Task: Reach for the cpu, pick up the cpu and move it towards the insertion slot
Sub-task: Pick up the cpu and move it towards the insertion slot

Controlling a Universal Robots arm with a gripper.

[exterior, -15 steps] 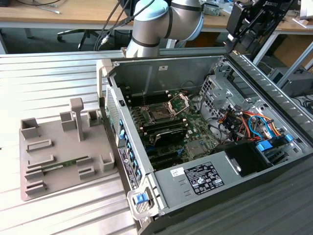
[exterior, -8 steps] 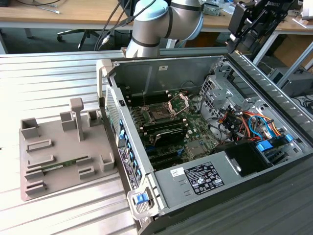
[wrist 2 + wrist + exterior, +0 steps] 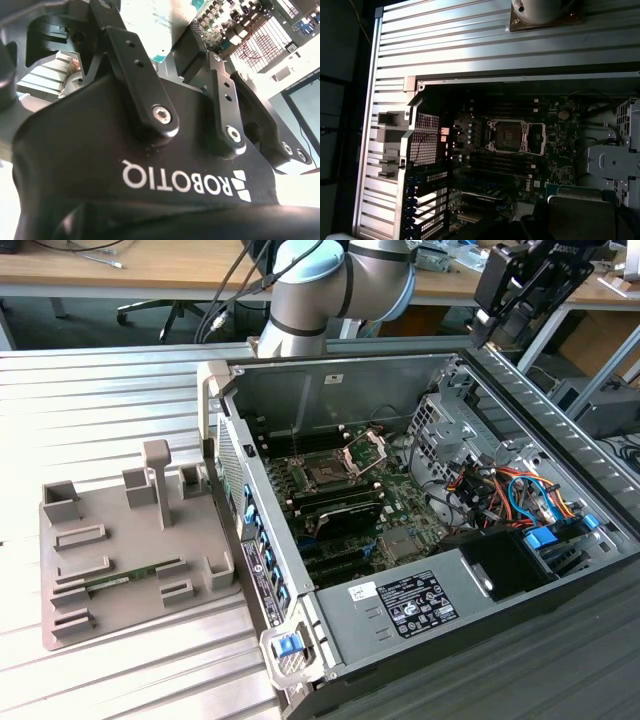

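Observation:
The insertion slot (image 3: 325,474) is a small dark square socket on the green board inside the open computer case, and its silver frame (image 3: 365,451) is hinged up. The first wrist view looks down on the same insertion slot (image 3: 515,136) from well above. My gripper (image 3: 503,302) hangs high over the case's far corner at the exterior view's right, clear of the board. In the second wrist view its black housing (image 3: 150,165) is seen close up. The cpu is held between my gripper's fingers.
A grey fixture block (image 3: 100,540) lies on the ribbed metal table (image 3: 100,400) at the exterior view's left, with a green memory stick (image 3: 130,578) lying on it. In the case, a power supply (image 3: 420,602) and coloured cables (image 3: 520,490) sit beside the board.

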